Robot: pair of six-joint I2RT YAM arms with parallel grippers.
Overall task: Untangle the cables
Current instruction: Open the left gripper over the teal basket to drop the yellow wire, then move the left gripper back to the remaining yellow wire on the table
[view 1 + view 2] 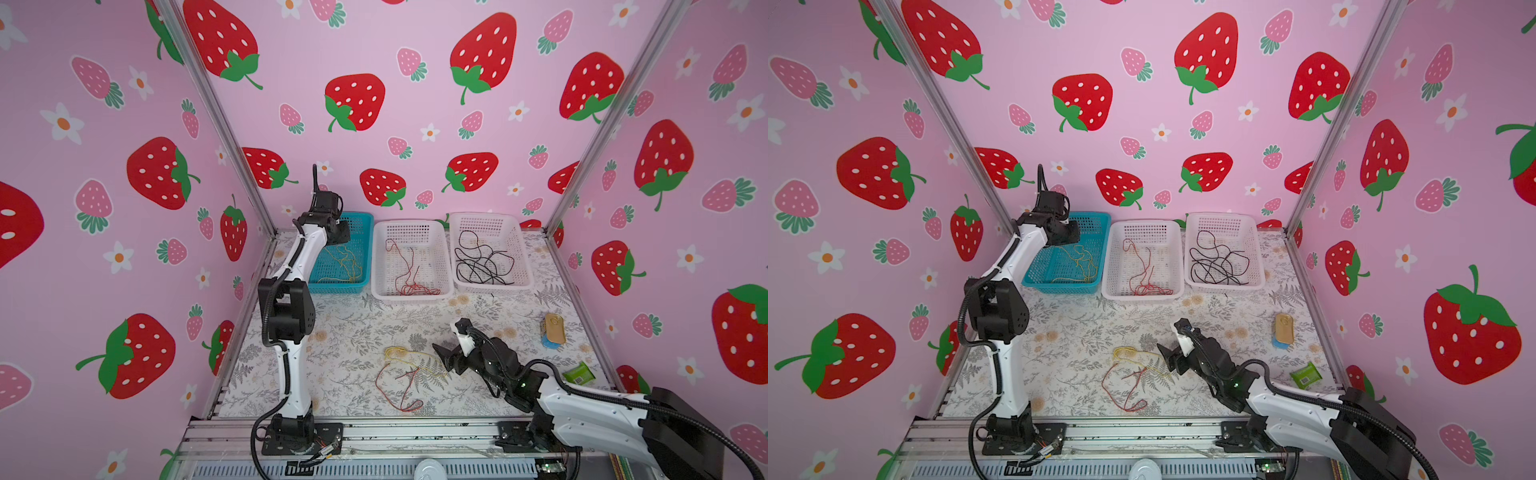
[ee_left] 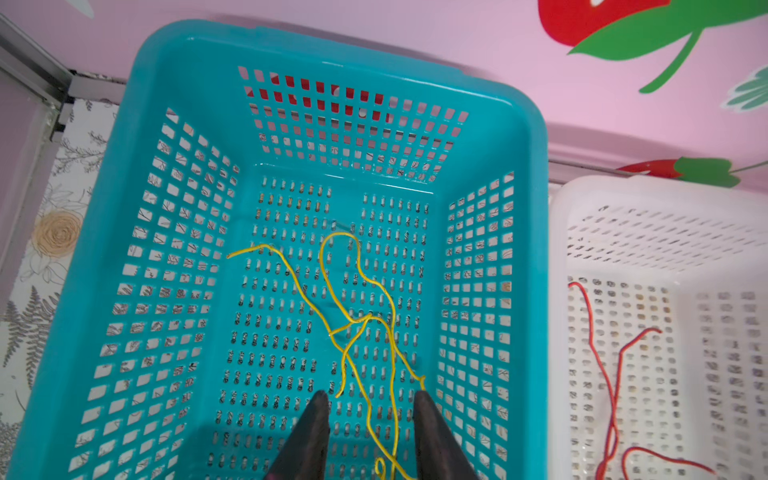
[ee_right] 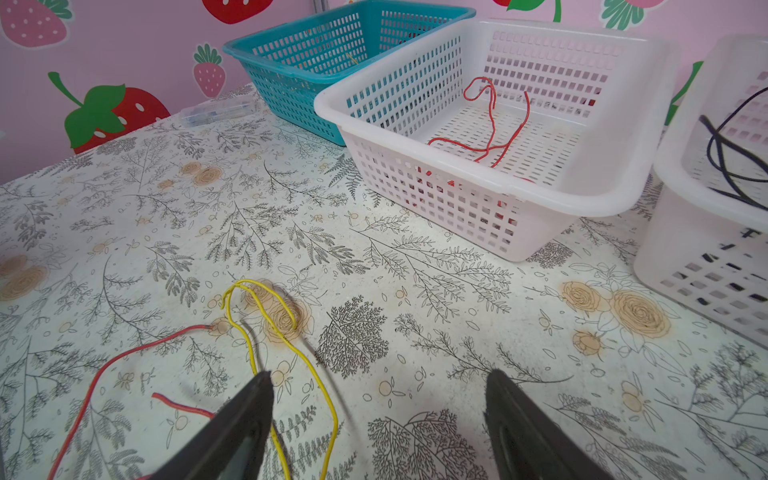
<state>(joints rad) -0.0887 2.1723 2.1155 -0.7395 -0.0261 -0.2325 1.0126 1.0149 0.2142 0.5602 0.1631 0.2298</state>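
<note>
At front centre of the table (image 1: 353, 324): bearing red cable (image 1: 378, 384) and yellow cable (image 1: 395, 352) crossed in one loose tangle, flat on the cloth.
Way from right gripper (image 1: 442, 357): lying just beside it, toward the table's middle; passing under one jaw in the right wrist view.
Long axis of tangle: running from the yellow loop at the back to the red loop near the front edge.
State of right gripper: hovering low, jaws standing wide apart, holding nothing.
State of left gripper (image 2: 370, 392): hanging over the teal basket (image 2: 536, 208) at back left, jaws parted, clamping nothing; looking down on a sorted yellow strand (image 2: 357, 320) loose on the basket floor.
Nearer arm: seeming to be the right; left being well apart from the tangle.
Load of middle white basket (image 1: 411, 296): holding sorted red strands (image 1: 409, 270).
Load of right white basket (image 1: 484, 224): holding black cables (image 1: 482, 262).
Surface: being flat printed cloth, likely calling for a low pinch on thin wire.
Room: lying open around the tangle, leaving tin (image 1: 555, 328) and green packet (image 1: 579, 372) well apart at the right.
</note>
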